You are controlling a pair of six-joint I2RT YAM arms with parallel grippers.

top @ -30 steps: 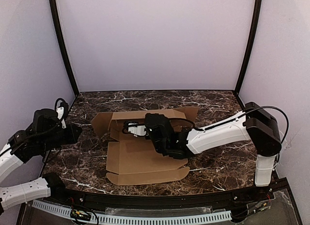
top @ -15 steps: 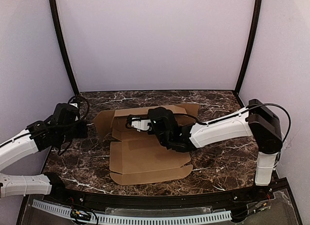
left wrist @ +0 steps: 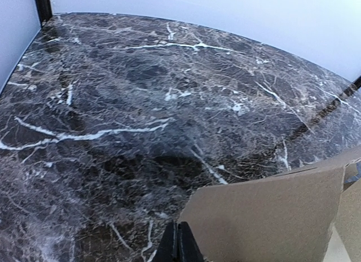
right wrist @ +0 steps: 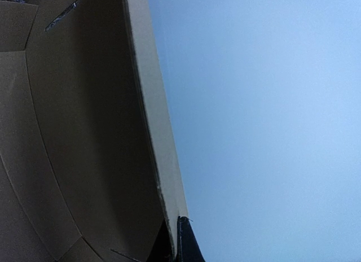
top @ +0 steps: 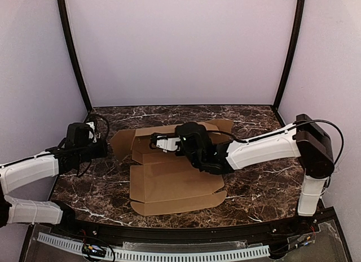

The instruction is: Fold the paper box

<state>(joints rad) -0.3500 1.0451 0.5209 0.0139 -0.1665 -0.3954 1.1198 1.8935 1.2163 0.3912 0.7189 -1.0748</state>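
Plainly, the paper box (top: 169, 183) is a half-formed die-cut sheet of brown cardboard lying on the dark marble-patterned table (top: 254, 183), spread out below and between the two grippers. Its large base panel lies flat on the near side of the right gripper (top: 153, 142), with a narrow rounded-corner flap creased along the nearest edge. A long panel stands raised under that gripper, and a side flap tilts up towards the left gripper (top: 103, 149). Every face that shows is plain, matte brown board, and the cut edges show paler. In the right wrist view the box (right wrist: 84, 132) fills the left side with smooth panels, curved crease lines and a thin slot, and its pale edge runs straight down into the right gripper (right wrist: 179, 242), whose dark tips are closed on that raised panel. Beyond the edge is only the pale, even back wall (right wrist: 271, 104). In the left wrist view the left gripper (left wrist: 177, 248) has its black tips pressed together with nothing seen between them. The tilted flap of the box (left wrist: 271, 217) rises just to the right of those tips, its lower corner meeting them. Ahead of the tips the table (left wrist: 141, 104) is glossy, dark brown with white veins.
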